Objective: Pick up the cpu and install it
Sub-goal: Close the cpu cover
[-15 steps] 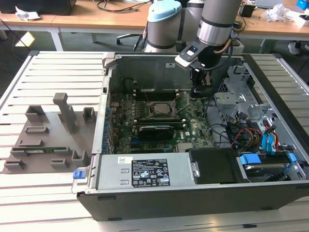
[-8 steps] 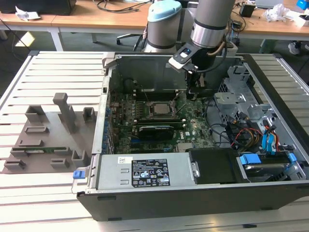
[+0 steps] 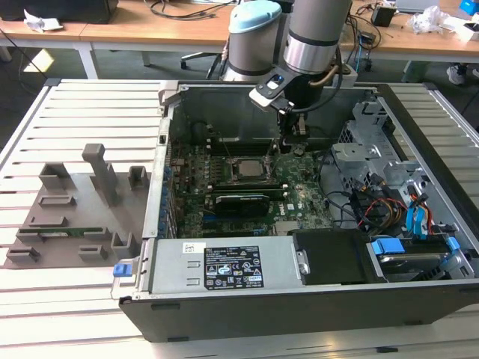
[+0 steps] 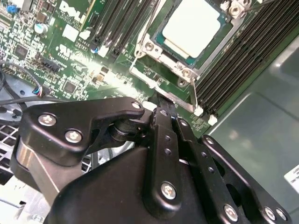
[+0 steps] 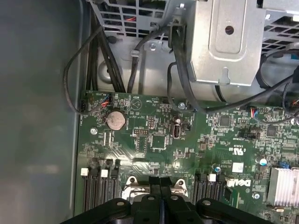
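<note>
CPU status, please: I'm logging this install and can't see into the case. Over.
Gripper shut, at the socket's edge. CPU lying in the socket, not held. Nothing over it.

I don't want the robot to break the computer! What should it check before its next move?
1. The cpu sits inside the socket frame: ok.
2. The cpu lies flat: ok, looks level.
3. The gripper is free of the cpu: ok, shut, beside the socket.
4. The thin metal lever is locked down: cannot tell.
5. The cables are away from the gripper: ok, apart in the exterior view.
</note>
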Robot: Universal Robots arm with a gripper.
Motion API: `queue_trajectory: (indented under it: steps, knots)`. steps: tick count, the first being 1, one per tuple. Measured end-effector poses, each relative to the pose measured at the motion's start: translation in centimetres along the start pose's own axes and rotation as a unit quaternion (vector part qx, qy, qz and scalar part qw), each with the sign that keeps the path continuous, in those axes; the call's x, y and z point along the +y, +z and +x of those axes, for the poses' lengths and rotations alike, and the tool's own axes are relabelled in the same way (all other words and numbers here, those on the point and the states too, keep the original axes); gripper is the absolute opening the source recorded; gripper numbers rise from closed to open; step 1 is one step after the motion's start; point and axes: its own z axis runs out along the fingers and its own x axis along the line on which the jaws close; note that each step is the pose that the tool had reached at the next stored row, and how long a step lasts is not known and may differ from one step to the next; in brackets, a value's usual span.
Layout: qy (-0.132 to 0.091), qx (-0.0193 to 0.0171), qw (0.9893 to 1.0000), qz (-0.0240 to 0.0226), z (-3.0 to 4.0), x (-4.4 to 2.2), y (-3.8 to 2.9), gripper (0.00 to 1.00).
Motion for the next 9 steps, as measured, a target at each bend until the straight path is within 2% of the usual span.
queue_trajectory:
  steps: [9]
  knots:
    - [0.000,0.0000,1.0000,0.0000,0.10,-1.42,0.09,0.11]
